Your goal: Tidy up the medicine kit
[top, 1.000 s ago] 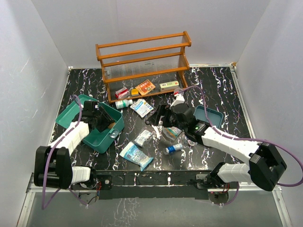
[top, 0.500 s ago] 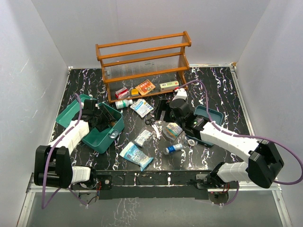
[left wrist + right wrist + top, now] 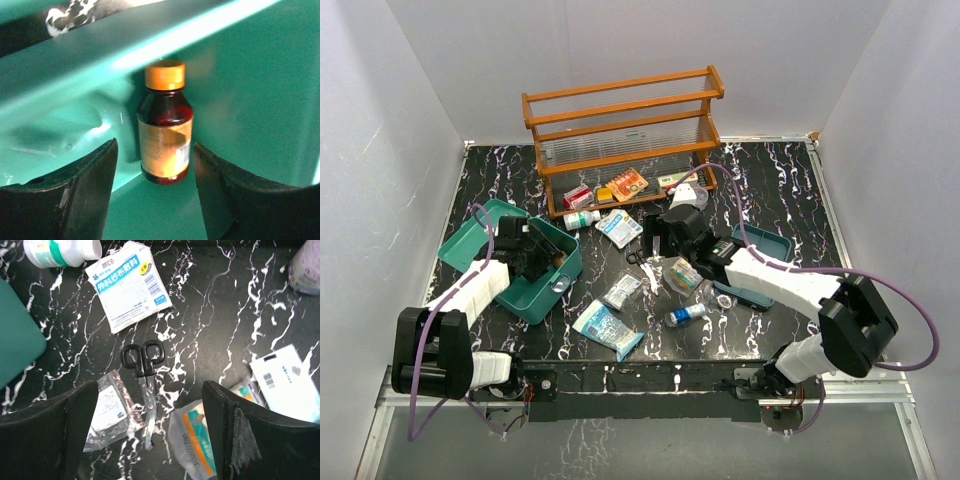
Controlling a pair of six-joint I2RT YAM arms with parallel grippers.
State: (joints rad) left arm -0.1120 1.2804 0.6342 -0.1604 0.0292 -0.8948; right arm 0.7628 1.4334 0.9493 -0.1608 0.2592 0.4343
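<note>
While the left claw (image 3: 155, 146) hangs open inside the one kit (image 3: 532, 296), at far left, a single brown bottle (image 3: 165, 125) sits between its jaws, untouched, by the kit's wall. Further right, the right claw (image 3: 656, 240) gapes above one pair of scissors (image 3: 146, 390), with one white bottle (image 3: 60, 251) and one gauze pack (image 3: 129, 285) beyond.

One brown bottle (image 3: 165, 132) lies between the fingers (image 3: 75, 190) of the left hand (image 3: 154, 150), inside the single medicine kit (image 3: 525, 298). On the desk (image 3: 225, 315) ahead of the right hand (image 3: 150, 390) are one pair of scissors (image 3: 144, 371), one white bottle (image 3: 60, 251) and one gauze packet (image 3: 129, 286). Two sachets lie by its fingertips: a clear sachet (image 3: 111, 410) and an orange-striped sachet (image 3: 192, 437).
</note>
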